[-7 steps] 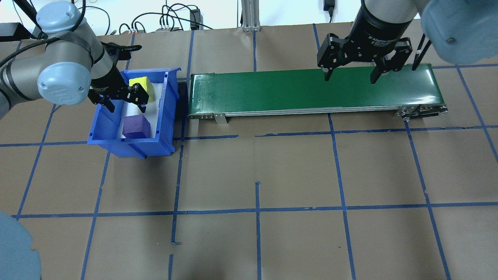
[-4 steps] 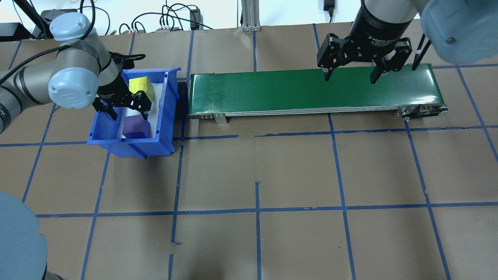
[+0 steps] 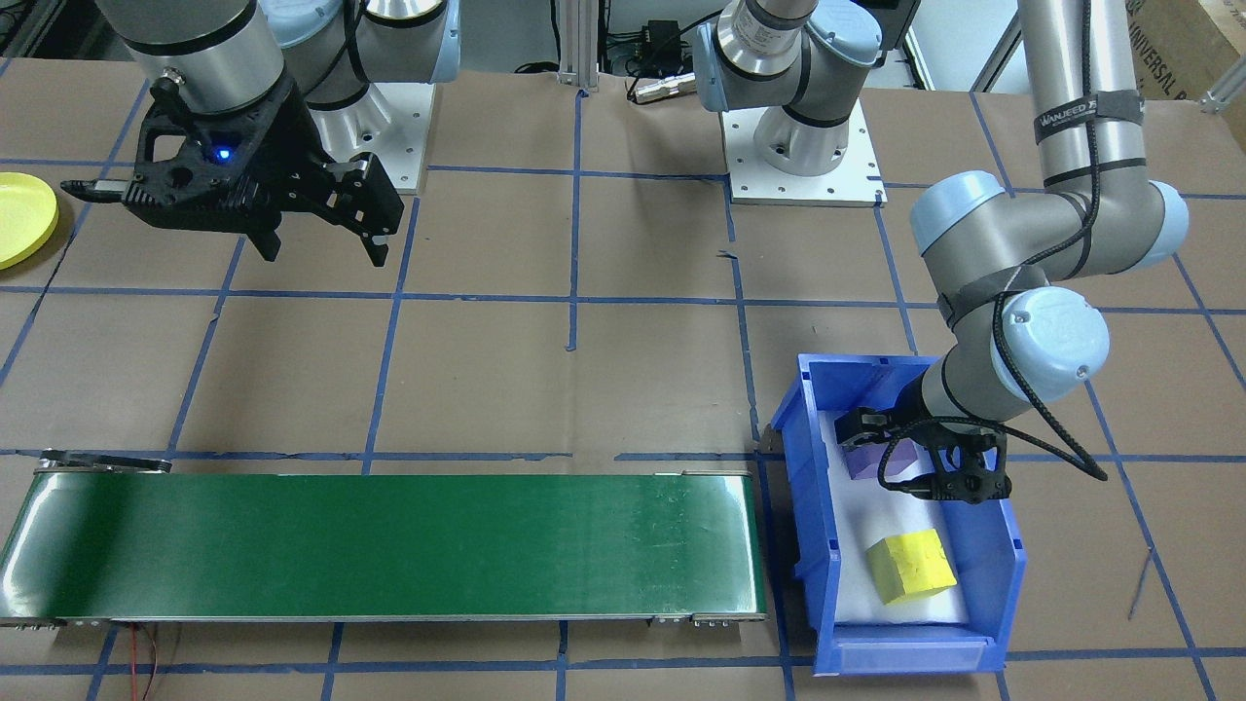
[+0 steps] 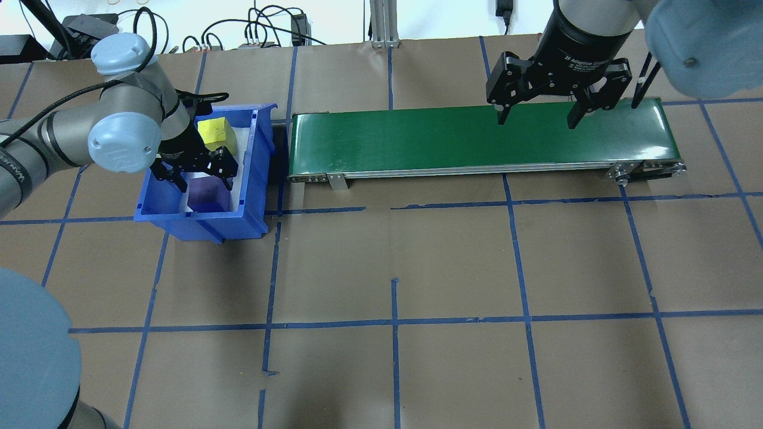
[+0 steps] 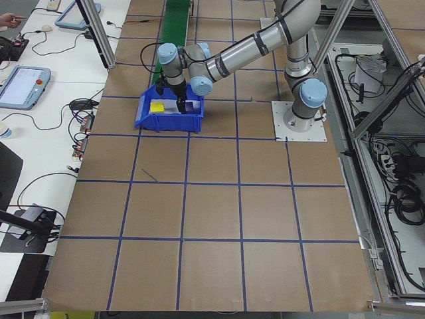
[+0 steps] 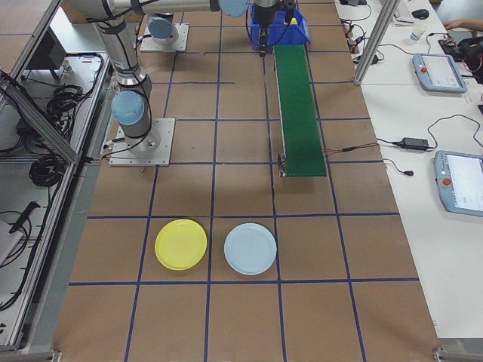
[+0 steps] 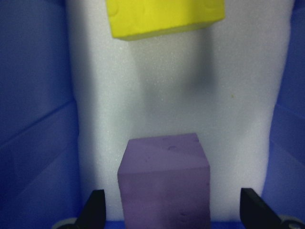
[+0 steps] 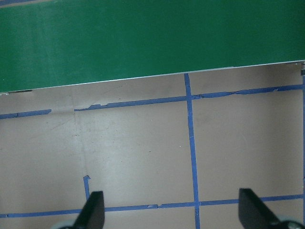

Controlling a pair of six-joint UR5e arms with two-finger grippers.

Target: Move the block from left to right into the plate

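Observation:
A purple block [image 4: 207,195] and a yellow block [image 4: 214,132] lie on the white floor of a blue bin [image 4: 199,223] at the table's left. My left gripper [image 4: 202,179] is open and low inside the bin. In the left wrist view its fingertips [image 7: 95,212] stand on either side of the purple block [image 7: 164,181] without touching it, and the yellow block [image 7: 164,16] lies beyond. My right gripper [image 4: 536,121] hangs open and empty above the bare table beside the green conveyor [image 4: 477,140]. The yellow plate [image 6: 180,243] lies on the table past the belt's end.
A light blue plate [image 6: 250,248] lies beside the yellow one. The conveyor [image 3: 389,545] runs from the bin [image 3: 915,657] toward the robot's right. Blue tape lines cross the brown table. Cables lie along the far edge.
My left gripper has moved down and now straddles the purple block. The right arm has not moved.

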